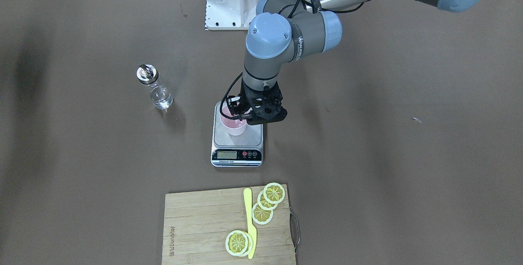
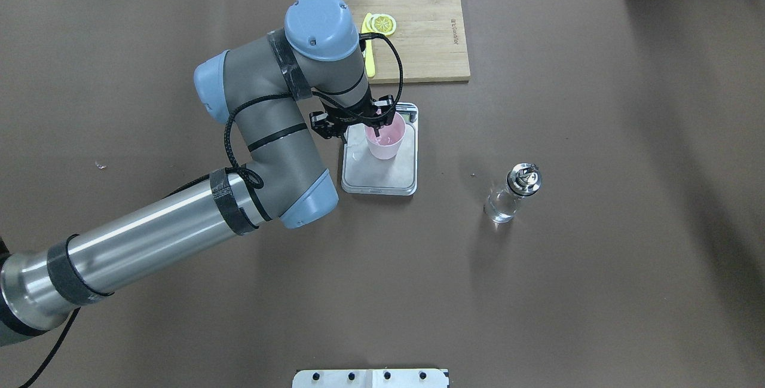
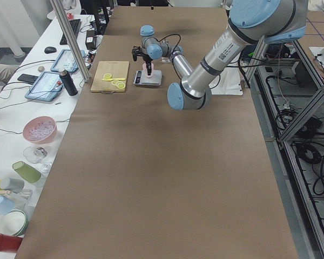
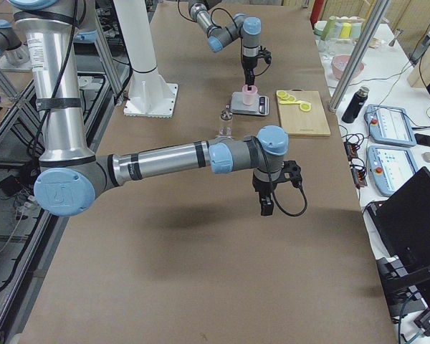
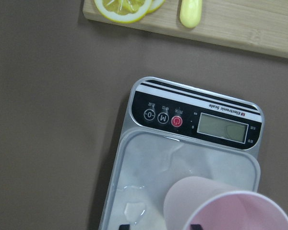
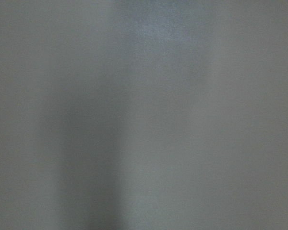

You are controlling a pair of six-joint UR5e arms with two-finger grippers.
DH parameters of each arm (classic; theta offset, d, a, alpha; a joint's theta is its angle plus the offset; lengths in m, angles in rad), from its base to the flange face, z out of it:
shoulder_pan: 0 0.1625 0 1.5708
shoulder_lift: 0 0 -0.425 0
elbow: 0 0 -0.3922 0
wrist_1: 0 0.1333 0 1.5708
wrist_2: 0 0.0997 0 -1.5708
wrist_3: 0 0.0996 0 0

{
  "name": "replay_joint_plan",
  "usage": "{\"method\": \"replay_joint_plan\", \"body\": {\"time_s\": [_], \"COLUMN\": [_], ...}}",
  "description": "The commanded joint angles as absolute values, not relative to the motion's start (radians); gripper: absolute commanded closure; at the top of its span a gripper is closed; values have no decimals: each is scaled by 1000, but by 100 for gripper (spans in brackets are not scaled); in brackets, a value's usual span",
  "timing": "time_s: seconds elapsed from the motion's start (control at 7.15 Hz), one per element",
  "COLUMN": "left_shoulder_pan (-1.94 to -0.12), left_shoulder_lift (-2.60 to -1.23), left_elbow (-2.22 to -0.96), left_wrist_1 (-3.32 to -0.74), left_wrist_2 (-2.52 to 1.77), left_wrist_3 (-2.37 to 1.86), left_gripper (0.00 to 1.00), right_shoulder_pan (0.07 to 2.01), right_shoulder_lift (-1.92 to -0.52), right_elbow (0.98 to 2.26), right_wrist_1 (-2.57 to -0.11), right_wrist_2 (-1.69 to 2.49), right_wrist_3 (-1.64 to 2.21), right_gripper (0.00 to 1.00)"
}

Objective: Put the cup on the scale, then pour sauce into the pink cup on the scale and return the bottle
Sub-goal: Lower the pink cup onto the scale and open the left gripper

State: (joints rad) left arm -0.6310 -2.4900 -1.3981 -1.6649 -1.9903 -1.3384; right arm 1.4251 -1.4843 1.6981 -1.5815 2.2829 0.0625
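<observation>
The left gripper [image 2: 374, 129] has its jaws apart, astride the rim of the small pale pink plastic tumbler [image 2: 385, 144]. The tumbler stands upright on the silver-grey rectangular digital scale [image 2: 382, 180]. The small clear glass bottle [image 2: 507, 201] stands well apart on the brown table [image 2: 597, 268]. Whether the right gripper [image 4: 267, 203] is parted or closed, I cannot tell.

— Where do the wide views sit?
— Overhead behind the robot, front-facing opposite, both looking down; they share the scale [image 2: 382, 173]; the left wrist camera looks closely down on it, past the left gripper [image 5: 162, 226].
</observation>
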Motion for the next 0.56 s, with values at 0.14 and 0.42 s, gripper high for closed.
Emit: {"method": "replay_joint_plan", "body": {"time_s": [0.14, 0.42], "left_shoulder_pan": [-643, -745], "left_shoulder_lift": [-2383, -2292], "left_elbow": [-1559, -1659], "left_wrist_1": [-1648, -1631], "left_wrist_2": [-2009, -2124], "left_wrist_3": [-1251, -1154], "left_gripper": [2, 2], "right_shoulder_pan": [1425, 1424], "right_shoulder_lift": [-1476, -1454], "right_elbow": [1703, 1707], "right_wrist_1": [-1582, -1580], "right_wrist_2": [2284, 2287], "right_wrist_3": [63, 61], "right_gripper": [0, 0]}}
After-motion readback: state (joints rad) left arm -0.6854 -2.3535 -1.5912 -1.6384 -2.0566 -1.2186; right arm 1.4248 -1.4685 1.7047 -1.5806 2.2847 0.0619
